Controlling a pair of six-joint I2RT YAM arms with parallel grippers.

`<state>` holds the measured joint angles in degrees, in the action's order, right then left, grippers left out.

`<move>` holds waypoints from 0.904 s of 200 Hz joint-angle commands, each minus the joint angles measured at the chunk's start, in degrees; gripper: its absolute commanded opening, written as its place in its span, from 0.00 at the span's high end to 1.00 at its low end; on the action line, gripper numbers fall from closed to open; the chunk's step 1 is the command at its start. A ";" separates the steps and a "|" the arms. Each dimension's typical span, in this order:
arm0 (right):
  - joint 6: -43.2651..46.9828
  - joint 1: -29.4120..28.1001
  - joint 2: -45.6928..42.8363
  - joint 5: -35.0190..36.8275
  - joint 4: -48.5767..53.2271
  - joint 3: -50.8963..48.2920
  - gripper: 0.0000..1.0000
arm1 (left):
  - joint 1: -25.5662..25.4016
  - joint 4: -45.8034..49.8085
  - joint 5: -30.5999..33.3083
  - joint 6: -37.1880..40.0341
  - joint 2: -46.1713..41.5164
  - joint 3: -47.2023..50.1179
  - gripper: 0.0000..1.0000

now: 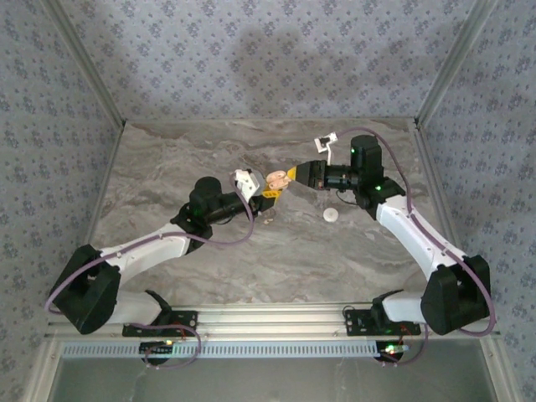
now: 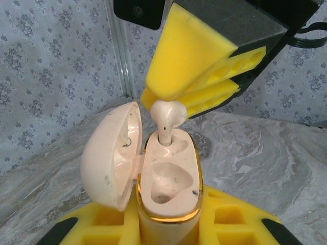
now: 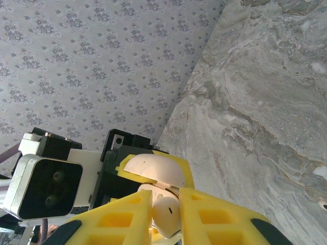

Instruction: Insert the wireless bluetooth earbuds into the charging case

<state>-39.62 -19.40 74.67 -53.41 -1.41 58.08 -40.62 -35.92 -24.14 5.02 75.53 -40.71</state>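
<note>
- Where the top external view gives the layout, the left claw (image 1: pixel 268 195) and right claw (image 1: pixel 289 176) meet tip to tip over the middle of the marbled bench (image 1: pixel 159 167). The charging case (image 1: pixel 274 179) sits between them as a small peach blob, its detail too small to read from above.
- Left wrist view: the case stands upright, clamped by its lower body between the left claw's yellow fingers (image 2: pixel 235 224). Its lid (image 2: pixel 110 155) is hinged open to the left.
- Same view: one earbud (image 2: pixel 167 115) stands stem-down in the far socket, its head above the rim. The right claw is part open around that head from above. The near socket (image 2: pixel 166 181) is a bare hollow with a few dark specks.
- Right wrist view: the earbud shows between the right claw's two yellow fingers (image 3: pixel 214 219). The domed outside of the lid lies just beyond it, and the left wrist camera housing (image 3: pixel 46 186) sits to the left.
- Top external view: a white disc (image 1: pixel 332 215) lies on the bench near the right arm, apart from the case.
</note>
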 commanded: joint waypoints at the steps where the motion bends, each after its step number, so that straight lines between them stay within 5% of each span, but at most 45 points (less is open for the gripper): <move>1: -0.15 -0.46 -1.03 -1.70 1.41 1.59 0.77 | -0.16 -0.91 0.67 0.89 -1.27 -1.87 0.82; 78: -0.14 -0.42 -2.67 -1.36 2.79 1.51 0.71 | -0.01 -0.64 1.10 0.87 -1.47 -1.66 0.83; 181: -0.46 -1.21 -3.57 -2.27 3.49 1.77 0.76 | -0.04 -0.34 1.29 0.92 -1.36 -1.61 0.83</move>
<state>-39.66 -19.55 73.25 -53.39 1.50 58.08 -40.62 -35.79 -23.75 5.13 75.42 -40.71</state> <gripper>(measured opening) 0.241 0.226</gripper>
